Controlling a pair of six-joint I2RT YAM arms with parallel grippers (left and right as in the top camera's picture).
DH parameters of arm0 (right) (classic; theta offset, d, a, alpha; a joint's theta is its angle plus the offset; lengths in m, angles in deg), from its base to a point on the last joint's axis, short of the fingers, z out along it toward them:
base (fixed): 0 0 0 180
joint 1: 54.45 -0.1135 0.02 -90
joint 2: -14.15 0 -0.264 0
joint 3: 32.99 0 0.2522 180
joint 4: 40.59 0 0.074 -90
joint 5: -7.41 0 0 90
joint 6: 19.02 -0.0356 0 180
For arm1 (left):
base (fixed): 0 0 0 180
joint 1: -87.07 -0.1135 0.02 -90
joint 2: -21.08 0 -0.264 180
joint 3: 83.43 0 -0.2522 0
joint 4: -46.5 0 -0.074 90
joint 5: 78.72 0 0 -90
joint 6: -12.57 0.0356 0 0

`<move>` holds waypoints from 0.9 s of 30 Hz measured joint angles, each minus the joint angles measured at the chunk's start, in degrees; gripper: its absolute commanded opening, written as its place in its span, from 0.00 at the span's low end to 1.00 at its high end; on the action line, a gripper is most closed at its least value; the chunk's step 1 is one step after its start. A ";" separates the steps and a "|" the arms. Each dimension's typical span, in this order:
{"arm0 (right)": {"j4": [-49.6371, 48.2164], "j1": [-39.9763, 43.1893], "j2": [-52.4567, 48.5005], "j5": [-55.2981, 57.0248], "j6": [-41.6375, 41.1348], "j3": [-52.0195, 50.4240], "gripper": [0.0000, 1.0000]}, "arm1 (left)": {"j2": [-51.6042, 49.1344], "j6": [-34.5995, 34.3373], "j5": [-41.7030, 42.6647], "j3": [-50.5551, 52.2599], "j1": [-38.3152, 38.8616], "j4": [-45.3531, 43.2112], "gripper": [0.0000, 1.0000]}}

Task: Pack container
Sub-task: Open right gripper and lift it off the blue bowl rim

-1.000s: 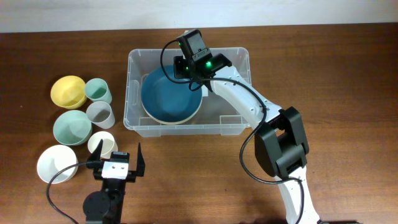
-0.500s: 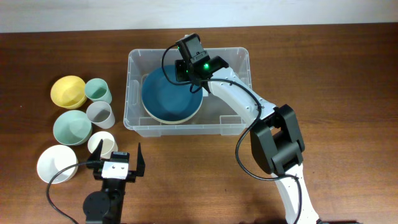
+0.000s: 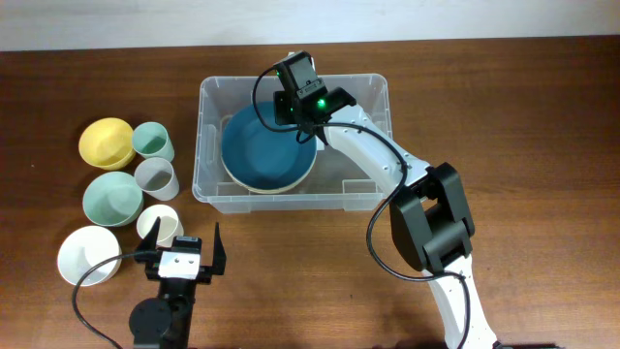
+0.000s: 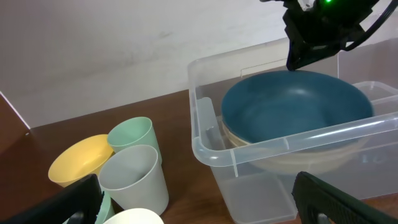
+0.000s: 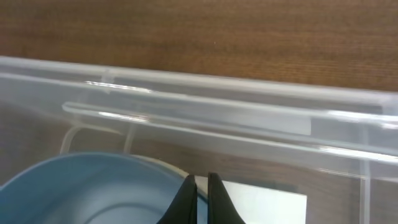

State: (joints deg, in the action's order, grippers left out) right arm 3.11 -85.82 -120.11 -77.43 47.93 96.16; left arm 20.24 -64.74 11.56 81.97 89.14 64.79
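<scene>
The large clear rectangular plastic container (image 3: 291, 204) sits mid-table holding a wide blue bowl (image 3: 263, 147) nested in a cream bowl (image 4: 292, 163); at the blue rim we find the right gripper (image 5: 200, 186) with its tips pressed together, probably seating it, while the left gripper (image 3: 186, 246) rests spread near pale cups (image 3: 155, 177).

You will find no text, brand or number you can read here. The white label (image 5: 261, 205) on the base of the container (image 5: 217, 93) looks blank, though it may just be too blurred.
</scene>
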 measured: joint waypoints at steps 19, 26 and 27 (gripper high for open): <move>1.16 0.04 0.00 0.02 1.05 0.00 0.04 | 0.00 0.00 0.00 0.00 0.00 0.00 1.00; 1.70 0.11 -0.07 0.02 1.01 0.00 0.04 | 0.00 0.00 0.00 0.00 0.00 0.00 1.00; 1.70 0.11 -0.07 0.00 1.03 0.00 0.04 | 0.00 0.00 0.00 0.00 0.00 0.00 1.00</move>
State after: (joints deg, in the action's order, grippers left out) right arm 4.81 -85.71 -120.17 -77.43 48.96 96.16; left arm 20.24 -64.74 11.56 81.97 89.14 64.79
